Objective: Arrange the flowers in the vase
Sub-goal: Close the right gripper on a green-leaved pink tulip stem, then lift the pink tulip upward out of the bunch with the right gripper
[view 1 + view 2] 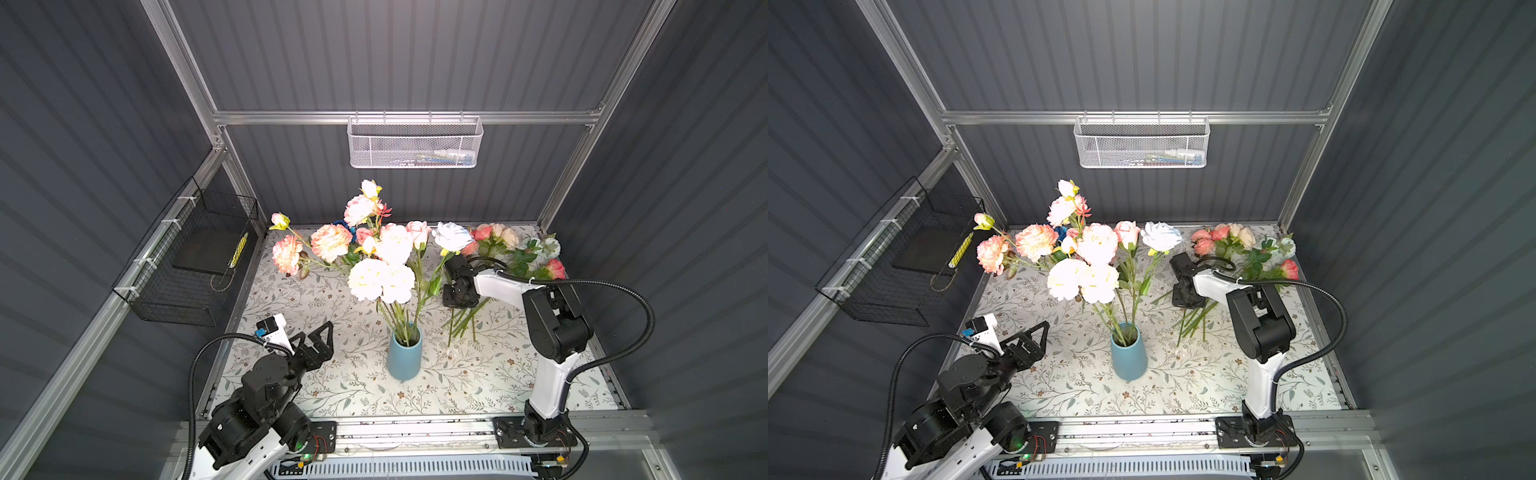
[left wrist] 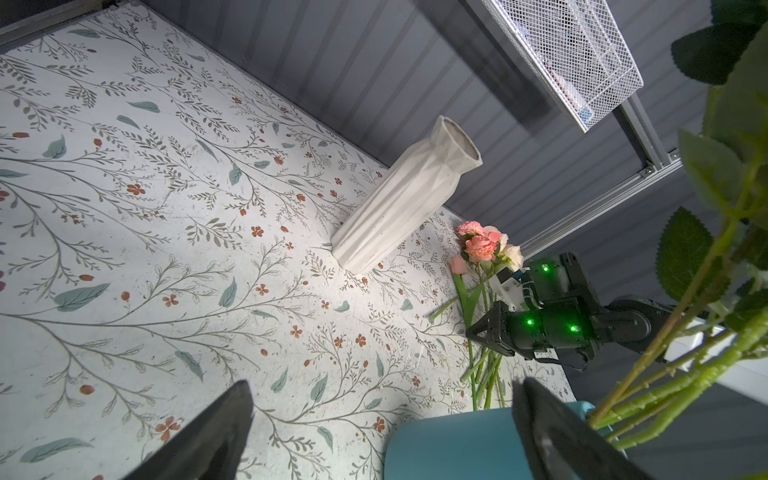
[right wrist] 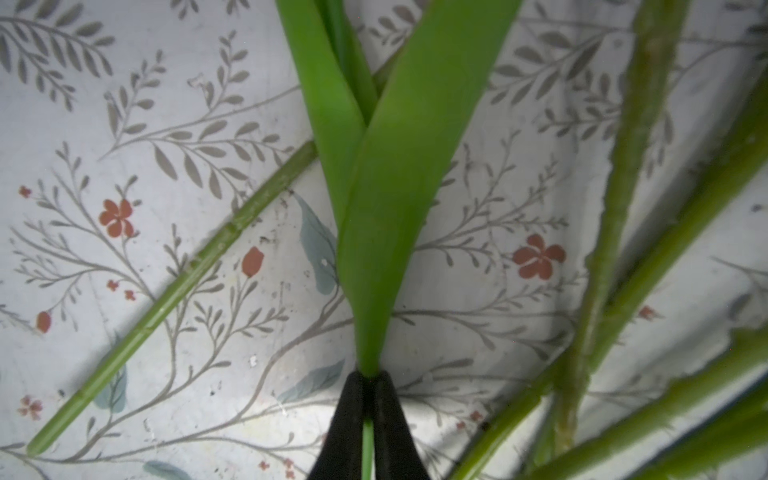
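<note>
A blue vase [image 1: 404, 357] [image 1: 1128, 353] [image 2: 449, 444] stands mid-table and holds several flowers [image 1: 380, 278] [image 1: 1084, 278] with white, peach and pink blooms. More flowers [image 1: 515, 249] [image 2: 480, 245] lie in a pile at the back right, their stems [image 1: 463, 320] fanned toward the front. My right gripper [image 1: 457, 305] [image 3: 368, 376] points down at those stems. It is shut on a thin green stem with two broad leaves [image 3: 386, 208]. My left gripper [image 1: 322, 332] [image 2: 382, 388] hovers wide open beside the vase's left, holding nothing.
A white faceted vase [image 2: 407, 199] stands near the back wall, hidden by blooms in both top views. A white mesh basket [image 1: 415, 143] hangs on the back wall and a black wire basket [image 1: 187, 257] on the left wall. A loose stem [image 3: 166, 299] lies on the patterned cloth.
</note>
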Controlling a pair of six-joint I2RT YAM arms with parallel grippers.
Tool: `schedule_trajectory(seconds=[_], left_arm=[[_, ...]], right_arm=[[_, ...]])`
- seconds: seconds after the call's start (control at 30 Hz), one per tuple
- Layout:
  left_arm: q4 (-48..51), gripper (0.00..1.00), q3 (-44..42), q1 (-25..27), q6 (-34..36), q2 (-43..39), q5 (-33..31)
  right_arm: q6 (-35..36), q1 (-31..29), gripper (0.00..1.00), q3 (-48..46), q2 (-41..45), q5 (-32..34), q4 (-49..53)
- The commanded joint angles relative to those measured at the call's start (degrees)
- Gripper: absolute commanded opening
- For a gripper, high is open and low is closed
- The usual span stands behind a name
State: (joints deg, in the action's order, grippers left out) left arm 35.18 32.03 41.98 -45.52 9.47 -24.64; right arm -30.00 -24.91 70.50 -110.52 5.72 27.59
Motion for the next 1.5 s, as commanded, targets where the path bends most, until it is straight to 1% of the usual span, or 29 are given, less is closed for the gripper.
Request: schedule_trajectory(seconds=[0.0, 0.07, 0.13, 0.33, 0.47, 0.67, 0.8, 0.97, 1.1, 1.27, 1.37, 1.47], left_arm=[[1.3, 1.0, 0.4, 0.0, 0.4, -0.4, -1.2], [1.5, 1.0, 0.3, 0.0, 0.4, -0.5, -1.2], [1.5, 1.0, 0.4, 0.0, 0.3, -0.5, -1.3], [1.5, 1.0, 0.6, 0.0, 0.0, -0.4, -1.4], [1.4, 1.0, 0.9, 0.0, -0.1, 0.1, -1.4], [1.4, 1.0, 2.0, 0.0, 0.0, 1.3, -1.3], [1.3, 1.0, 2.1, 0.0, -0.2, 1.1, -1.4], [1.1, 1.0, 2.2, 0.0, -0.3, 1.4, -1.5], [0.9, 1.0, 2.6, 0.0, -0.1, 1.9, -1.4], [1.1, 1.0, 2.8, 0.0, 0.1, 2.0, -1.7], [1.3, 1.0, 2.8, 0.0, 0.1, 1.8, -1.8], [1.5, 1.0, 3.0, 0.0, 0.2, 1.7, -2.0]], right_arm=[[-0.6, 0.3, 0.04, -4.0, -0.1, -1.5, 0.4], [-0.6, 0.6, 0.01, -5.9, 2.1, -1.6, -2.2], [0.3, 0.7, 0.0, -9.1, 5.7, -2.5, -7.8], [2.6, 0.6, 0.0, -19.1, 18.0, -2.4, -23.0], [3.7, 0.6, 0.0, -23.6, 26.2, -1.6, -30.9], [7.0, 0.6, 0.0, -24.5, 37.4, 2.6, -33.6], [10.2, 0.1, 0.0, -23.6, 45.2, 5.6, -31.7], [11.5, -2.2, 0.0, -23.8, 57.1, 6.2, -28.5], [13.3, -6.5, 0.0, -23.2, 65.3, 6.9, -25.3], [15.1, -14.7, 0.0, -21.7, 72.9, 7.9, -24.1], [16.4, -20.6, 0.0, -20.8, 75.4, 8.6, -25.4], [18.1, -27.5, 0.0, -19.6, 75.2, 10.3, -27.1]])
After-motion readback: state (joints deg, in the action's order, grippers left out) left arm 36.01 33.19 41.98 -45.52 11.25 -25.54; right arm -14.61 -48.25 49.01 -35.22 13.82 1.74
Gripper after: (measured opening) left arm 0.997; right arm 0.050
